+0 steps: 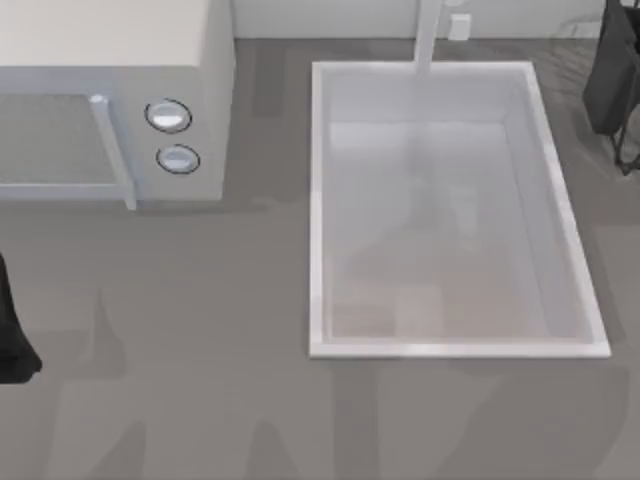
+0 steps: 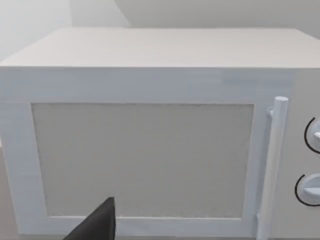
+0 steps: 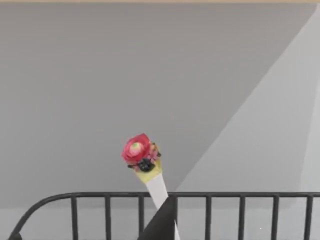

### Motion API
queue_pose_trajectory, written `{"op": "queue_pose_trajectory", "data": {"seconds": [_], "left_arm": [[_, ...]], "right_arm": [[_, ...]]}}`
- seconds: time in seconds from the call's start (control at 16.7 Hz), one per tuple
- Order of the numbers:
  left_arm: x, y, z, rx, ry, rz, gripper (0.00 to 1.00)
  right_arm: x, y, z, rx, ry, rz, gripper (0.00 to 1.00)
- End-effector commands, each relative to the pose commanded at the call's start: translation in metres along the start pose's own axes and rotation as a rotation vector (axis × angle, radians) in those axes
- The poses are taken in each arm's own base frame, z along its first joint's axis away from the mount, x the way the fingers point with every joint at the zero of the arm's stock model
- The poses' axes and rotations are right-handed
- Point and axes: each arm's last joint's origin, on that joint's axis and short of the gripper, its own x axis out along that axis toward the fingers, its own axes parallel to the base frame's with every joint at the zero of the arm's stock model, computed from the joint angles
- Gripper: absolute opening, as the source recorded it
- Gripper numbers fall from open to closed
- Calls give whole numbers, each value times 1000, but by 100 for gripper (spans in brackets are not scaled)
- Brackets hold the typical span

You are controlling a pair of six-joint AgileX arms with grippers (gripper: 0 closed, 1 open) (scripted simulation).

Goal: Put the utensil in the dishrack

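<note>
Utensil [image 3: 145,167] rises above dishrack [image 3: 107,212], gripped by right tool [image 3: 162,225].

Microwave [image 1: 110,95] blocks left; sink [image 1: 318,200] mid-table.

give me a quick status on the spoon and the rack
Right gripper at the table's far right edge, spoon in front of it, knob end up over the rack. Left gripper idle, facing the microwave. Nothing blocking the rack.

White microwave [image 1: 110,100] with 2 round knobs [image 1: 168,116] at the table's left, beside a white sink basin [image 1: 318,200].
</note>
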Motion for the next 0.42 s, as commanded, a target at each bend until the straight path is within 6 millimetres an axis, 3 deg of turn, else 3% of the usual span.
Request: {"op": "queue_pose_trajectory", "data": {"seconds": [0.12,0.42], "left_arm": [[0,0,0,0,0,0,100],[0,0,0,0,0,0,100]], "right_arm": [[0,0,0,0,0,0,100],[0,0,0,0,0,0,100]]}}
